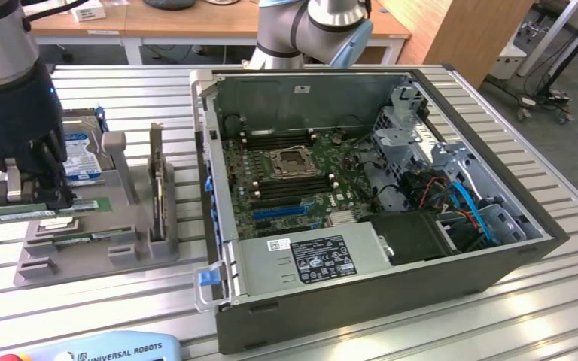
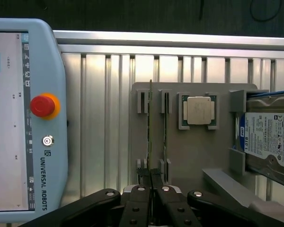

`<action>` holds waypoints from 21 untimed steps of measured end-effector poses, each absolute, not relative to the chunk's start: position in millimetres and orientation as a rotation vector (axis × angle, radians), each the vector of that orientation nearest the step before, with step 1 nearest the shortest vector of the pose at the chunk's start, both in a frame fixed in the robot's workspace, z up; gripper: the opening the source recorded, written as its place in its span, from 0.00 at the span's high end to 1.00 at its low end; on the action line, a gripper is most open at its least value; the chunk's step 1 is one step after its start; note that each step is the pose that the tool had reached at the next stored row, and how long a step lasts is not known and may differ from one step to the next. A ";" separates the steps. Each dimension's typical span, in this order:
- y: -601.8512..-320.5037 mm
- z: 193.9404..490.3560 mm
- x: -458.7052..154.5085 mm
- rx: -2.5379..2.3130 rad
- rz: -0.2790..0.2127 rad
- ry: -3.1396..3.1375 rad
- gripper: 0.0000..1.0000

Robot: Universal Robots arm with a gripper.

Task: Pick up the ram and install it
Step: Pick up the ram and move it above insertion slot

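The ram (image 1: pixel 8 213) is a thin green stick held level over the grey holder (image 1: pixel 118 226) at the exterior view's left. My gripper (image 1: pixel 43 197) comes down from above and is shut on the ram's middle. In the wrist view the ram (image 2: pixel 150 123) shows edge-on, running away from the shut gripper (image 2: pixel 151 183) in line with the holder's slot posts. I cannot tell whether it has cleared them. A second green stick (image 1: pixel 86 236) lies in the holder beside it, seen edge-on as the second stick (image 2: pixel 164 123).
The open computer case (image 1: pixel 530 256) fills the middle, with its motherboard (image 1: pixel 269 188) and long memory slots exposed. The holder also carries a processor (image 2: pixel 199 111), an upright expansion card (image 1: pixel 156 173) and a blue-labelled hard drive (image 2: pixel 270 142). A teach pendant (image 2: pixel 23 118) lies beside the holder.
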State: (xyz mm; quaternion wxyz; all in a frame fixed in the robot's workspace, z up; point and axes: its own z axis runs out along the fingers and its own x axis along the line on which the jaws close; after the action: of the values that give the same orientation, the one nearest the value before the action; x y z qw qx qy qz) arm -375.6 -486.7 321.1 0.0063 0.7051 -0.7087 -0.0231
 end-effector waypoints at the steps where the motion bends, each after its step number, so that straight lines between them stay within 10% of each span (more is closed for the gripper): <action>1: -486.7 322.9 -375.6 2.206 -0.072 -2.218 0.88; 21: -486.7 365.1 -374.1 2.206 -0.072 -2.218 0.88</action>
State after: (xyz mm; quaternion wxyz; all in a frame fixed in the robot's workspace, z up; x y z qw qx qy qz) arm -374.1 -486.7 365.1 0.0063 0.7051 -0.7087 -0.0230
